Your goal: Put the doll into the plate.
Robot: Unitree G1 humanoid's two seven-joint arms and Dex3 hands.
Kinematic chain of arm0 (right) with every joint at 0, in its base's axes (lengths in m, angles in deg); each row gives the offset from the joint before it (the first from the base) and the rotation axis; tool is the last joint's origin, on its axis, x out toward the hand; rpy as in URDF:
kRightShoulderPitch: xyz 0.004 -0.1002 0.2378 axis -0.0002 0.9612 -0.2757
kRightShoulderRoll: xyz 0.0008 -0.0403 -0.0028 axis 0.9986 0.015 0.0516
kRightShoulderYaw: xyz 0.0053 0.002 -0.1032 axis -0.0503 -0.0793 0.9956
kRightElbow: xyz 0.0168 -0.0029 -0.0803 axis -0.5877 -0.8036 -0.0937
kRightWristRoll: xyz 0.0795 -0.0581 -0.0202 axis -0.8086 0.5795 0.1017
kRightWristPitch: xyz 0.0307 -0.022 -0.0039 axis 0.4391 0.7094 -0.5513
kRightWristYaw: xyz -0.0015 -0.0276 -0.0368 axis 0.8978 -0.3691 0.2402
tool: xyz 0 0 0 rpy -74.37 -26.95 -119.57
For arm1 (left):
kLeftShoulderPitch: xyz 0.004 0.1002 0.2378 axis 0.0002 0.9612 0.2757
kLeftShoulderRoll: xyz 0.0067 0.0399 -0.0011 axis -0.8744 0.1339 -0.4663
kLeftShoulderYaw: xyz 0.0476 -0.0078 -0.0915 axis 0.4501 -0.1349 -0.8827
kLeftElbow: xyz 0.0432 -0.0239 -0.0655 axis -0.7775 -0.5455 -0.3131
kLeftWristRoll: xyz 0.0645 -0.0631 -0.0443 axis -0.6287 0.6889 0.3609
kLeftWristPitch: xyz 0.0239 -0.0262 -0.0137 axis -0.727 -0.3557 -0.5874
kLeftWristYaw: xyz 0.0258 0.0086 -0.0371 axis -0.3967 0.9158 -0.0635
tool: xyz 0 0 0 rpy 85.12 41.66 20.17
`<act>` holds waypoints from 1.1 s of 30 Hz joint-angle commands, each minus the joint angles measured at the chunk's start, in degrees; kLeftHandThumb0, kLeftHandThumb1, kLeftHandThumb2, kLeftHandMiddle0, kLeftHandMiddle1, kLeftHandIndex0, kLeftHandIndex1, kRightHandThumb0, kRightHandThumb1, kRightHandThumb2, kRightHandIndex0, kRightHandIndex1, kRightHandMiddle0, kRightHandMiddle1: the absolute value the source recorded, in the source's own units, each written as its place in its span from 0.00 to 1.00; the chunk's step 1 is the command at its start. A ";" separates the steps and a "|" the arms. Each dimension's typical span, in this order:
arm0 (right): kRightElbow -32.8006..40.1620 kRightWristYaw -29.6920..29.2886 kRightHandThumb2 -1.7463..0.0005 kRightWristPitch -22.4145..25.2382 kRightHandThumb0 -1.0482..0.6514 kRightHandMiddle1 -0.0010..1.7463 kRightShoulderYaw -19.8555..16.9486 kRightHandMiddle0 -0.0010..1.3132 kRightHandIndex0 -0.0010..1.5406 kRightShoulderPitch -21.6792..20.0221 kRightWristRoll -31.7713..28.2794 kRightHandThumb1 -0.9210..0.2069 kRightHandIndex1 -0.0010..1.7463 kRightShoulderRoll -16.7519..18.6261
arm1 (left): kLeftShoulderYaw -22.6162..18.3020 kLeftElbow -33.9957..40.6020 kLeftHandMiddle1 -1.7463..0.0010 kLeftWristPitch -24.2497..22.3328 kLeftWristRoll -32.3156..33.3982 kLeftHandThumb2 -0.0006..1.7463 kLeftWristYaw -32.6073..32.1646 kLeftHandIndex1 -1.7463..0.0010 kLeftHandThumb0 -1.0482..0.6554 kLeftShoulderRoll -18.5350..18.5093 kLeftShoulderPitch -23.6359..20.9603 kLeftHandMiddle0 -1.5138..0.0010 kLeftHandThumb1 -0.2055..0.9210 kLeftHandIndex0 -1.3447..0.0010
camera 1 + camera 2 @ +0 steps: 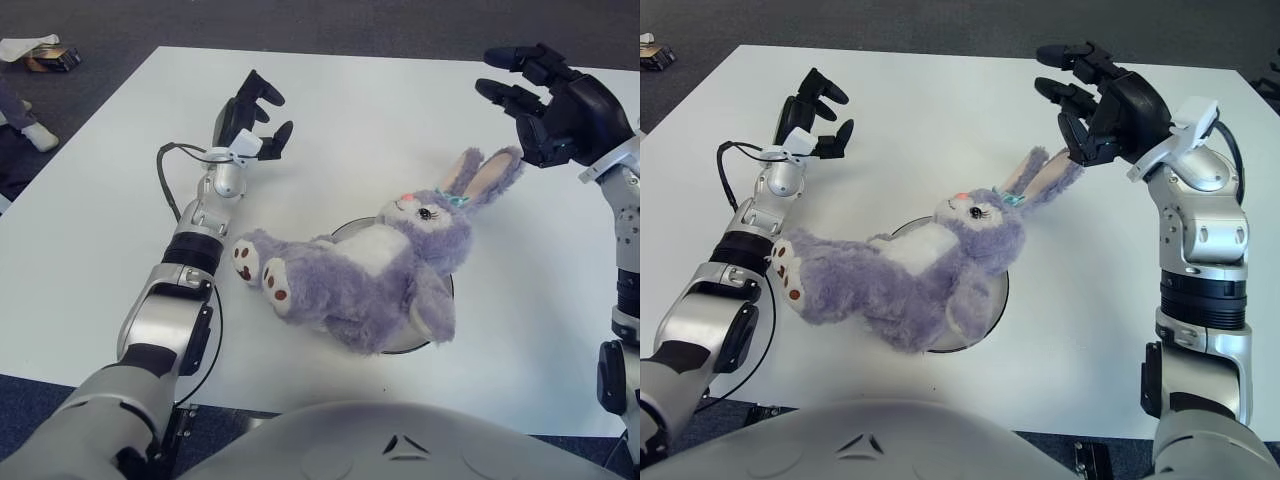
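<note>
Your view looks down on a white desk (pixel 90 230). A purple plush rabbit, the doll (pixel 370 270), lies on its back across a round plate (pixel 447 292) near the desk's front edge, about midway along it. The doll covers most of the plate; only parts of the rim show, behind its chest and under its arm on the right. Its trunk and head sit over the plate, while its legs and white-soled feet (pixel 262 272) stick out past the rim toward the desk's left edge and rest on the desk. Its ears (pixel 480 172) point toward the back right corner.

Your left hand (pixel 248 118) is raised above the desk, left of the doll and farther back, with its fingers (pixel 262 90) curled and holding nothing. A black cable (pixel 172 180) loops beside its wrist.

Your right hand (pixel 1095 95) hangs above the desk near the back right corner, just beyond the tips of the ears. Its dark fingers (pixel 1060 55) are apart and grip nothing; you cannot tell whether the lowest fingertip touches an ear.

Small objects (pixel 40 52) lie on the floor beyond the back left corner.
</note>
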 commanded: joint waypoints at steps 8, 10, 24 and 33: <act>-6.70 -12.52 0.55 -10.30 0.35 0.53 2.66 0.00 0.16 0.00 15.84 0.15 0.40 2.53 | -3.48 0.91 0.00 5.25 4.34 0.62 0.01 0.00 0.61 1.11 2.30 0.77 0.65 0.75; -7.53 -14.68 0.54 -10.98 0.36 0.56 3.04 0.00 0.17 -0.31 17.85 0.15 0.43 3.15 | -4.12 1.09 0.00 5.76 5.07 0.62 0.10 0.00 0.61 1.42 2.73 0.77 0.65 0.75; -18.53 -26.85 0.50 -13.31 0.39 0.65 4.07 0.00 0.18 -3.20 25.19 0.14 0.58 7.70 | -8.58 1.02 0.00 6.39 12.50 0.61 4.10 0.00 0.61 3.04 4.72 0.77 0.66 0.76; -18.86 -30.61 0.52 -10.74 0.38 0.56 1.99 0.00 0.15 -3.40 23.64 0.06 0.51 9.96 | -10.67 -0.49 0.00 5.73 14.29 0.59 4.91 0.00 0.61 3.10 4.81 0.79 0.69 0.77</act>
